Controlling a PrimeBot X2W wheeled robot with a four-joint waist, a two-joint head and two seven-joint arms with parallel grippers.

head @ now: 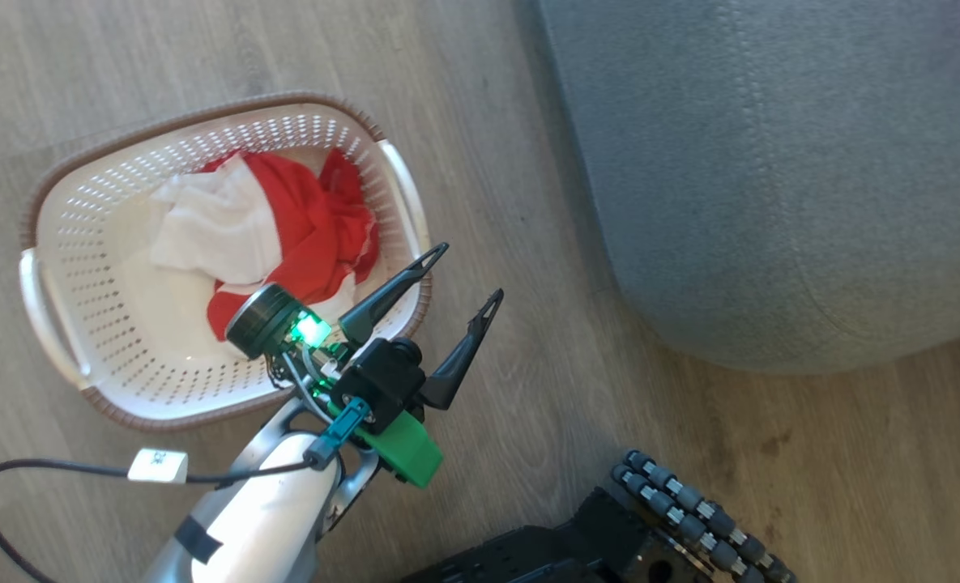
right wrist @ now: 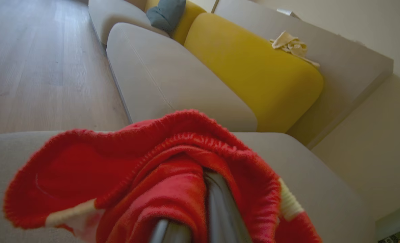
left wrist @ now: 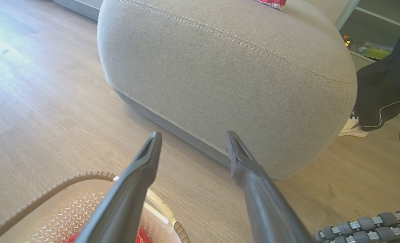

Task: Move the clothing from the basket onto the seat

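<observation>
**1 piece over the seat, 1 left in the basket**

So, halfway there by my read. In the right wrist view the right gripper [right wrist: 210,197] has its fingers squeezed together on a red garment [right wrist: 118,168] with ribbed trim, bunched up right over the grey seat [right wrist: 321,189]. I can't tell if the cloth is touching the cushion or hanging just above it.

Head view: the basket [head: 83,243] sits on the wood floor at about 9 o'clock, with a red-and-white garment [head: 309,219] crumpled inside toward its 3 o'clock wall. The left gripper [head: 470,270] hangs over that rim, fingers spread wide with nothing between them, pointing toward 2 o'clock at the seat rather than into the basket.

My guess at what's next: the right one just needs to let go so the piece lands on the cushion. The left has to turn back toward 9 o'clock, dip below the rim and pinch a thick fold, not a thin edge that could slip out.
</observation>
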